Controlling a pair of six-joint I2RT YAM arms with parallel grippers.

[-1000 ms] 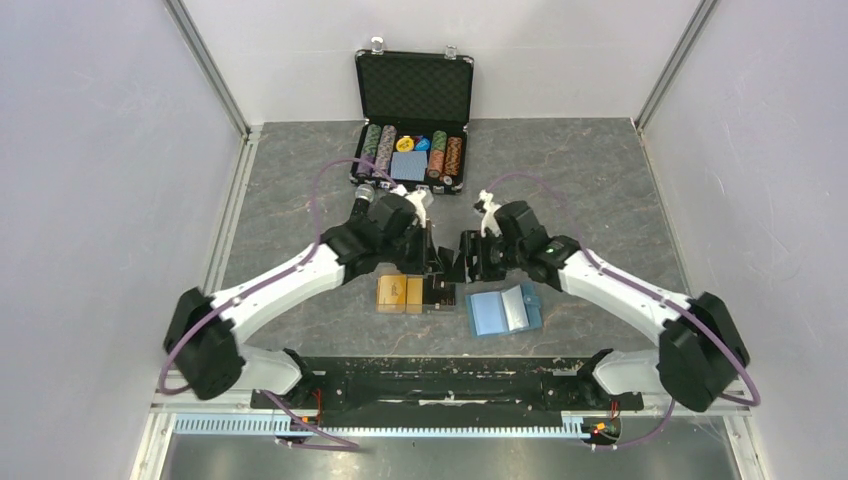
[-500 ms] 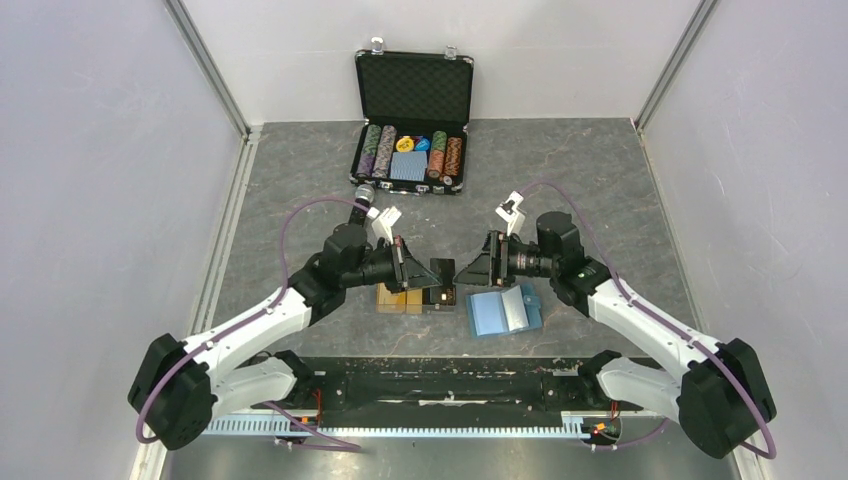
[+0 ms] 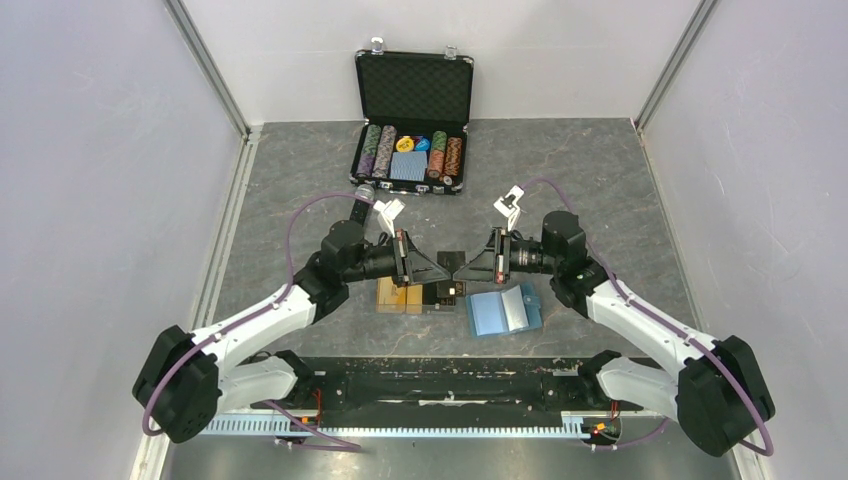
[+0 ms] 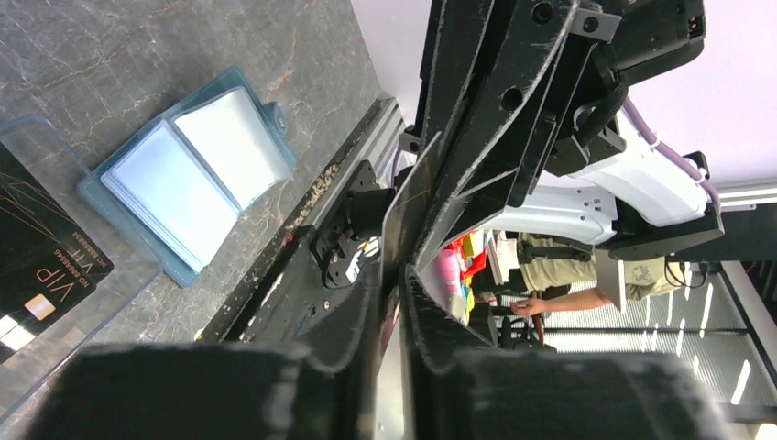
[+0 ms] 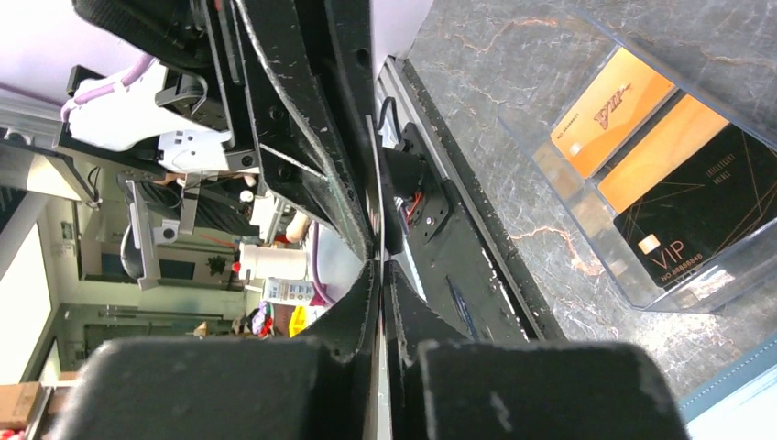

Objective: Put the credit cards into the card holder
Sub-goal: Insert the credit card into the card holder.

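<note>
A dark credit card (image 4: pixel 410 197) hangs edge-on in mid-air where the two grippers meet, above a clear box (image 3: pixel 415 297). My right gripper (image 5: pixel 377 264) is shut on the card's thin edge (image 5: pixel 375 183). The left gripper (image 4: pixel 392 270) still has the card between its fingers, but they stand slightly apart with a gap on one side. Orange credit cards (image 5: pixel 612 101) and a black VIP card (image 5: pixel 705 215) lie in the clear box. The teal-blue card holder (image 3: pixel 500 310) lies open on the table just right of the box, also visible in the left wrist view (image 4: pixel 197 174).
An open black chip case (image 3: pixel 413 115) with chip rows and a blue deck stands at the back middle. The black base rail (image 3: pixel 430 385) runs along the near edge. Grey walls close in both sides.
The two grippers have come together tip to tip over the box. The right gripper has shut on the card, and the left gripper's jaws have eased apart.
</note>
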